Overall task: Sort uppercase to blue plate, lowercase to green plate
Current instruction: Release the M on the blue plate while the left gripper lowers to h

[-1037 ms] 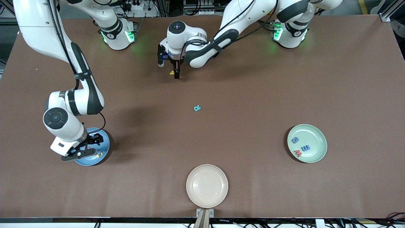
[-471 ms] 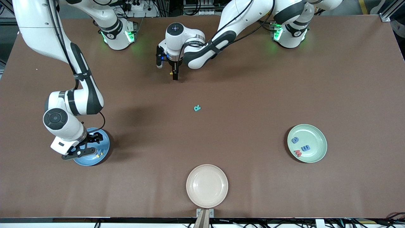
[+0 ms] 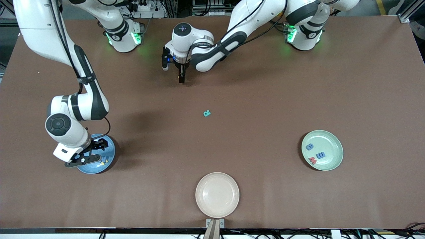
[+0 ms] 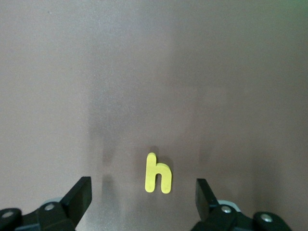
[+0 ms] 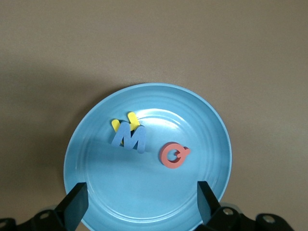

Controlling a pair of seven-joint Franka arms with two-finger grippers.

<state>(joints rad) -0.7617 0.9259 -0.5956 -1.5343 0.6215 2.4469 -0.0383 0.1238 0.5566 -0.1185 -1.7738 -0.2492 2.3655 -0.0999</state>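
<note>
From the front, the left gripper (image 3: 181,79) reaches in from the left arm's base and hangs low over the bare brown table (image 3: 265,99) close to the robots' bases, roughly midway between the two; the letter it is working on is hidden under the hand here, so I cannot see it from this side. A teal R (image 3: 207,113) lies alone in mid-table, nearer the camera than that gripper. The right gripper (image 3: 87,160) hangs over the blue plate (image 3: 111,154) at the right arm's end and waits, while the green plate (image 3: 332,141) at the left arm's end holds a blue a (image 3: 309,146), a blue m (image 3: 320,155) and a red w (image 3: 312,160); a beige plate (image 3: 217,176) nearest the camera is not in play. The left wrist view settles the point that matters: the yellow h (image 4: 158,173) lies flat on the table between the spread fingers (image 4: 78,195), a little closer to one than the other, touching neither, its stem running across the line on which they would close, so squeezing would take it across its narrow width. The right wrist view shows its fingers (image 5: 76,202) parted and empty above the blue plate, where a blue M (image 5: 130,137) overlaps a yellow H (image 5: 122,121) with a red Q (image 5: 173,155) just beside them. The left arm is plainly the one placed for the h.
</note>
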